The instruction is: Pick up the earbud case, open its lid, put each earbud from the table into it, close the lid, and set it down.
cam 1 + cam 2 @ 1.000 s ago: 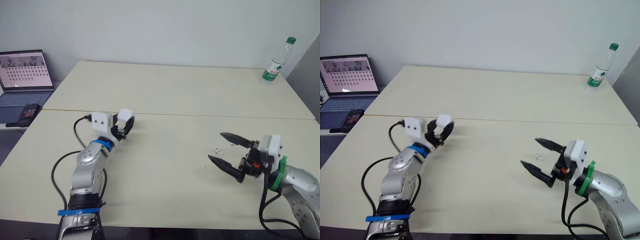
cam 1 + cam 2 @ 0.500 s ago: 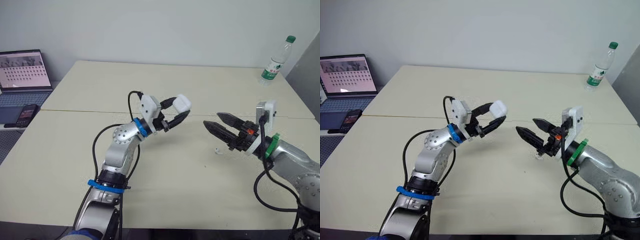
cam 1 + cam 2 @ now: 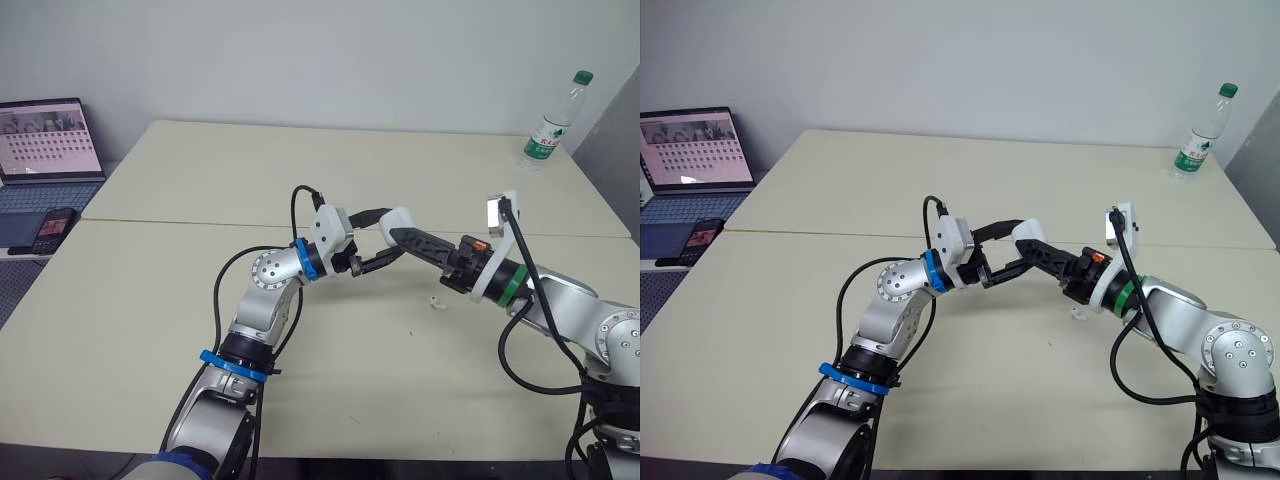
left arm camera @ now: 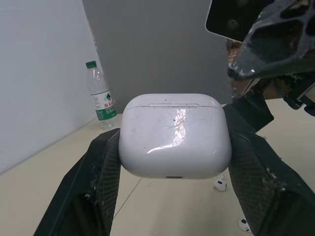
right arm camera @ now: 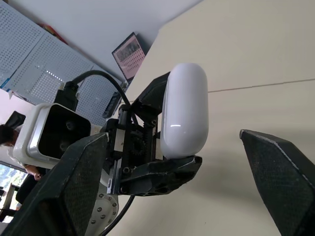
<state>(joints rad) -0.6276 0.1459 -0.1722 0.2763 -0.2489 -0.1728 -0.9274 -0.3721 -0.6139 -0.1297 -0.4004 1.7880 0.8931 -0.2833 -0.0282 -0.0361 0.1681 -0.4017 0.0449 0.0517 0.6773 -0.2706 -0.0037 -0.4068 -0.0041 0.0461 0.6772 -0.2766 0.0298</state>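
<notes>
- Two arms have come together above the middle of the table (image 3: 300, 180). A second ago they were well apart and low down.
- The left gripper (image 3: 390, 238) has lifted the earbud case (image 4: 174, 135) up off the table. Its two black fingers squeeze the case from both sides, and the lid is shut.
- The right gripper (image 3: 408, 240) has swung up from near the table to meet the case. Its fingers are spread wide, with the case in the gap between them. I cannot tell if they touch it yet.
- So the picking up looks done, and I think handing the case to the right gripper comes next.
- Two earbuds lie on the table, just under the right arm, and are not in the case yet.
- There is lots of bare table all around the arms, and every edge is far from the grippers.
- The bottle (image 3: 548, 125) stands far off by the back right corner. The laptop (image 3: 50, 140) and the phone (image 3: 55, 225) sit off the left side, so they are not in the way.
- The earbuds are small and close under the arm. A low move there could knock them away.
</notes>
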